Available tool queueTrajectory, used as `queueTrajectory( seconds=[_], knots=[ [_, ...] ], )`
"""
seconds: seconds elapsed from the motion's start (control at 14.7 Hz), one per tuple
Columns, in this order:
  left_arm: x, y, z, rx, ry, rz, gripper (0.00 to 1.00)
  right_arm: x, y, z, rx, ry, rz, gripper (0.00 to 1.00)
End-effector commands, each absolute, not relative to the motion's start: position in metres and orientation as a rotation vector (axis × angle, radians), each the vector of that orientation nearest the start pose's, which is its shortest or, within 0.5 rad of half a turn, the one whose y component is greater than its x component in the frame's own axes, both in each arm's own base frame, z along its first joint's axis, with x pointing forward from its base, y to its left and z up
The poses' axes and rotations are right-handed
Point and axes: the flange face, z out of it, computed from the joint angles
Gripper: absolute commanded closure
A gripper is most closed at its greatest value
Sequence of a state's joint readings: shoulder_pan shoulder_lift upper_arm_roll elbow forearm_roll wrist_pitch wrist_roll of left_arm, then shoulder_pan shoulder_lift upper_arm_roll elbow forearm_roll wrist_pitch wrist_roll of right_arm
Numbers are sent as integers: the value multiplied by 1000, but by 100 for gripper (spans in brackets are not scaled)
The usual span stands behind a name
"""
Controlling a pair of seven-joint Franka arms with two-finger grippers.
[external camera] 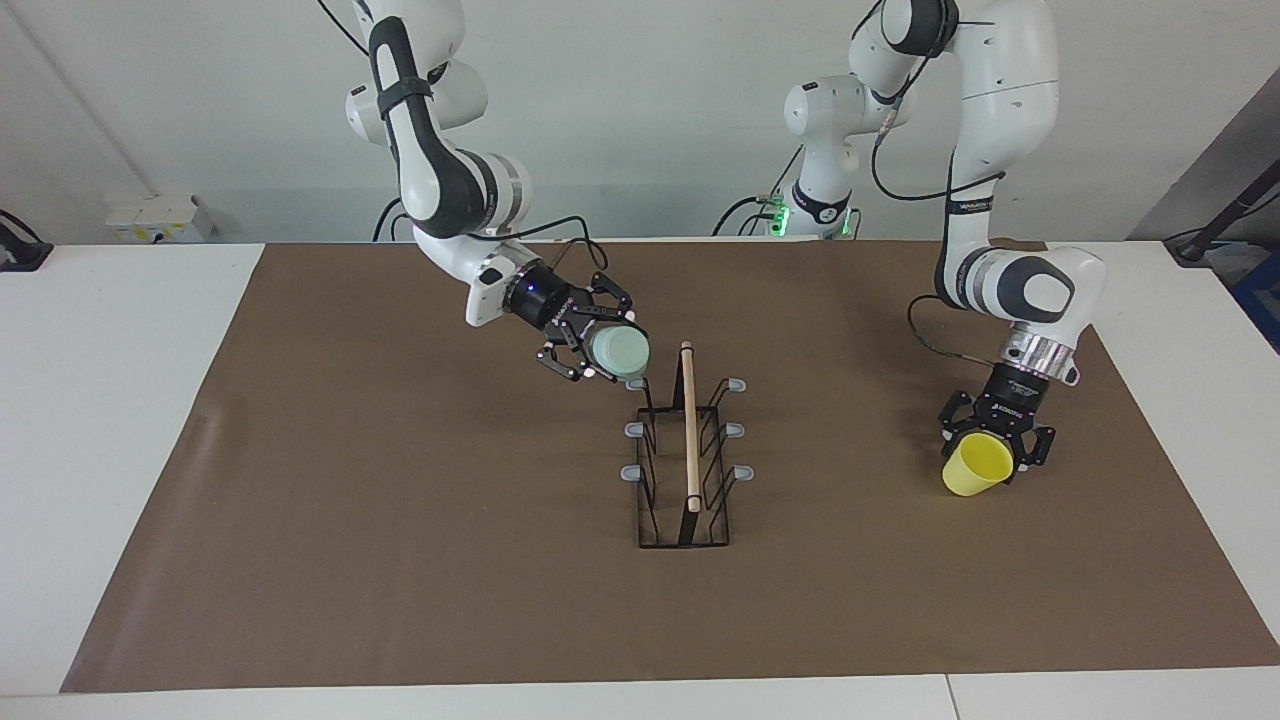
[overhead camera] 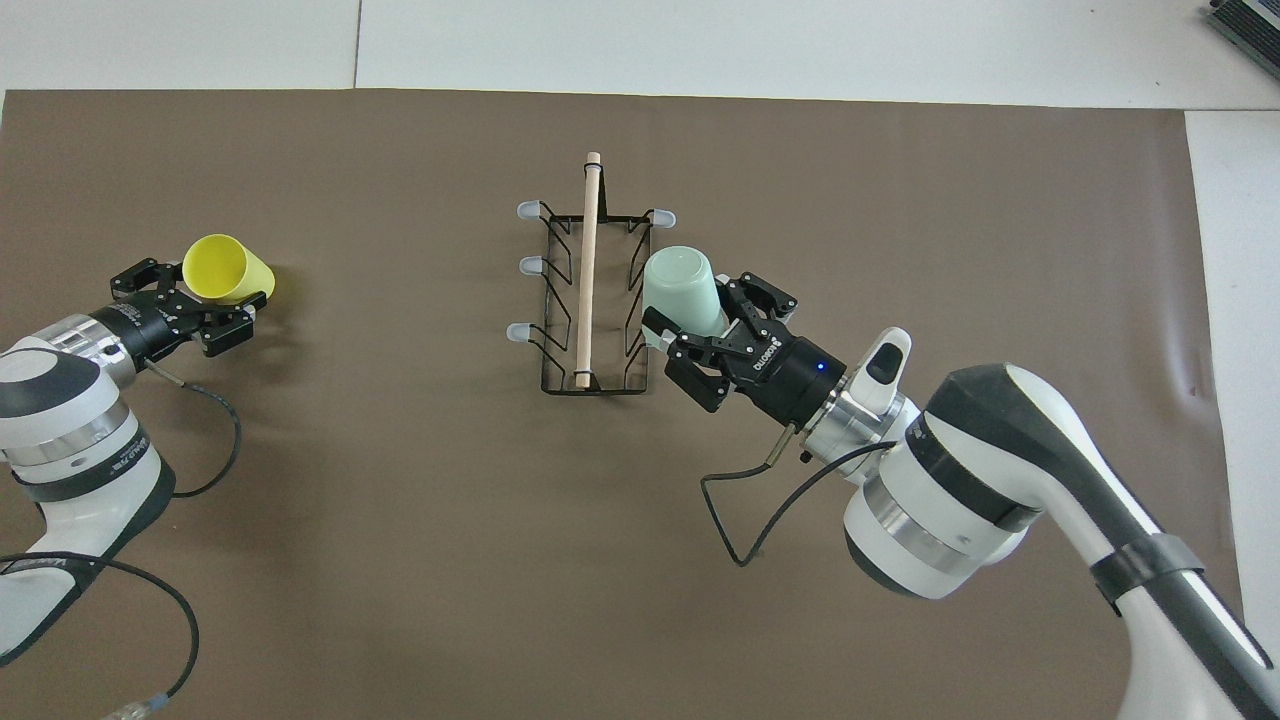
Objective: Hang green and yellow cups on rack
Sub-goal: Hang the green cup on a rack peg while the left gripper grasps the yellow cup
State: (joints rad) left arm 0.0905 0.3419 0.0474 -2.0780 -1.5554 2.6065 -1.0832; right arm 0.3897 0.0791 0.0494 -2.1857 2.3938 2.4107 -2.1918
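Holding the pale green cup point(external camera: 620, 351) in the air, clamped between the fingers of the right gripper point(external camera: 590, 340), base end pointing toward the rack point(external camera: 684, 460). Hanging just over the rack's pegs on the side toward the right arm's end of the table, close to the peg nearest the robots; cannot tell whether cup and peg are touching. Standing mid-table on the brown mat point(external camera: 400, 560), the rack: black wire frame, wooden rod point(external camera: 689, 425) along the top, grey-tipped pegs on both sides, all bare.

Reaching down at the left arm's end of the table with the left gripper point(external camera: 993, 440), fingers spread wide apart on either side of the yellow cup point(external camera: 977, 464). Standing upright on the mat, the yellow cup, well apart from the rack, open mouth facing up. Not yet gripping; cannot tell whether the fingers are touching the cup's wall.
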Motion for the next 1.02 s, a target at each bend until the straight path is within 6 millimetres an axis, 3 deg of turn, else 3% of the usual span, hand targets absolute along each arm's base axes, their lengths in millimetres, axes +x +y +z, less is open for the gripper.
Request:
queueTrajectory(
  seconds=[0.0,0.34,0.61,0.81,0.95],
  knots=[
    [582,93,268,630,2214,-287,0,509,247,367,-1779,-499,-1396,100],
    [582,81,262,619,2231,-271,0,507,258,356,-1739,-497,-1384,100],
    [589,76,269,635,2208,-264,0,509,261,329,-1740,-549,-1391,100],
    [591,75,271,640,2204,-252,4,509,261,327,-1748,-569,-1399,100],
    [593,75,274,640,2201,-243,14,508,262,321,-1751,-593,-1408,100]
  ],
)
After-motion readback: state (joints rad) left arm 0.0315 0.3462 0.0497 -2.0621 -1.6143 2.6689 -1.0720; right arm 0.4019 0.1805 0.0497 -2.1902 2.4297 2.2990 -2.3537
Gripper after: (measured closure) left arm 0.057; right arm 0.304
